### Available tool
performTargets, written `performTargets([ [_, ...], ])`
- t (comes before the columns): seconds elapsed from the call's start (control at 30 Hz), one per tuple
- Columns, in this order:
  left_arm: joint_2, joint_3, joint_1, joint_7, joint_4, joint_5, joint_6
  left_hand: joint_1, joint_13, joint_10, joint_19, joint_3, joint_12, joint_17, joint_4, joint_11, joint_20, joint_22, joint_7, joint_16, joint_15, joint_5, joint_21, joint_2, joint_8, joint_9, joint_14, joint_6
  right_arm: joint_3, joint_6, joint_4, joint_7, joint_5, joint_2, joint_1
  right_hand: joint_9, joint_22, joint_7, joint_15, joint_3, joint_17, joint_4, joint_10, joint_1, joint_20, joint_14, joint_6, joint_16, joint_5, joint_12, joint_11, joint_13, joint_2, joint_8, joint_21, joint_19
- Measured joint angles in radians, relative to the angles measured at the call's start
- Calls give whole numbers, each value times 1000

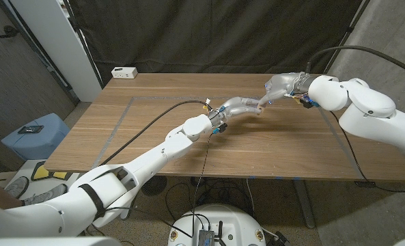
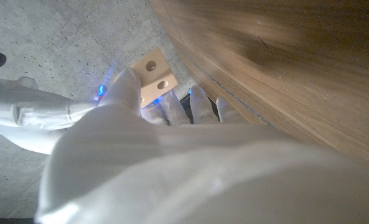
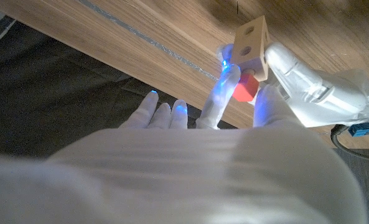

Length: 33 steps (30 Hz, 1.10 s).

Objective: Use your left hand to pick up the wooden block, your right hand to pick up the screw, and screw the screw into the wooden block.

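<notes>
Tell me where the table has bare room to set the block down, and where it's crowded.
Bare wood lies along the near edge of the table and on its left side, between the white box at the far left corner and the left arm. It is crowded at middle right, where the left hand holds the wooden block against the right hand and the red screw.

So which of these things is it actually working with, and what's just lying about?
In use:
block, held by the left robot hand
red screw, held against the block by the right robot hand

Lying about:
white box
blue stool
</notes>
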Motion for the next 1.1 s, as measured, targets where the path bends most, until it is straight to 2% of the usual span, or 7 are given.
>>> performTargets([
  [0.1, -1, 0, 0, 0, 2, 0, 0, 0, 0, 0, 0, 0, 0, 0, 0, 0, 0, 0, 0, 0, 0, 0, 0, 0, 0, 0, 0, 0, 0, -8, 0, -10, -5, 0, 0, 8, 0, 5, -2, -9, 0, 9, 13, -22, -2, 12, 24, 4, -4, 0, 3, 0, -7, 14, 0, 9],
  [0.37, -3, 0, -3, -2, 7, -1, 0, 1, 0, 0, 0, 5, 0, 0, -3, 0, 0, 0, 1, 0, 0, 0, 0, 0, 0, 1, 0, -1, 0, -24, -2, -37, -13, 14, -15, -6, 0, 15, -5, -28, 0, 20, 29, -71, 2, 15, 22, 4, -8, 0, 8, -5, -11, 7, 0, 12],
  [0.57, -5, 1, -5, -4, 10, -2, 0, 2, 0, 0, 0, 5, 0, 0, -3, 0, 0, 0, 1, 0, 0, 0, 0, 2, 0, 1, 0, -1, 3, -34, -8, -40, -14, 15, -19, -20, 0, 12, 0, -45, 0, 20, 8, -99, 3, 20, -69, -1, -8, -17, 28, -3, -14, -30, -2, 12],
  [0.77, -6, 1, -8, -5, 15, -2, -2, 2, -5, 0, 0, 5, 0, 0, -3, 0, 0, 0, 1, 0, 0, 0, 0, 2, -1, 1, 0, -1, 5, -42, -10, -25, -9, 12, -19, -25, 0, 19, 24, -55, 0, 18, -22, -118, 17, -4, -175, -16, -8, -36, 58, -2, -13, -64, -9, -10],
  [0.83, -7, 1, -8, -5, 17, -2, -2, 2, -5, 0, 0, 5, 0, 0, -3, 0, 0, 0, 1, 0, 0, 0, 0, 2, -1, 1, 0, -1, 5, -43, -10, -21, -5, 12, -19, -25, 0, 24, 29, -57, 0, 17, -39, -118, 18, -9, -212, -18, -8, -45, 57, -2, -13, -73, -9, -19],
  [0.9, -7, 1, -8, -8, 17, -3, -6, 2, -5, 0, 0, 5, 0, 0, -3, 0, 0, 0, 1, 0, 0, 0, 0, 2, -2, 1, 0, -1, 12, -43, -19, -17, -1, -6, -16, -23, 0, 34, 37, -63, 0, 11, -59, -126, 24, -17, -258, -23, -8, -52, 62, 1, -12, -86, -9, -28],
  [1.1, -7, 1, -10, -10, 21, -4, -8, 2, -5, 0, 0, 5, 0, 0, -3, 0, 0, 0, 1, 0, 0, 0, 0, 2, -4, 0, 0, -1, 18, -40, -22, -9, 17, -15, -16, -14, 0, 71, 56, -70, 0, 3, -122, -129, 32, -44, -391, -38, -7, -64, 69, 7, -13, -118, -13, -58],
])
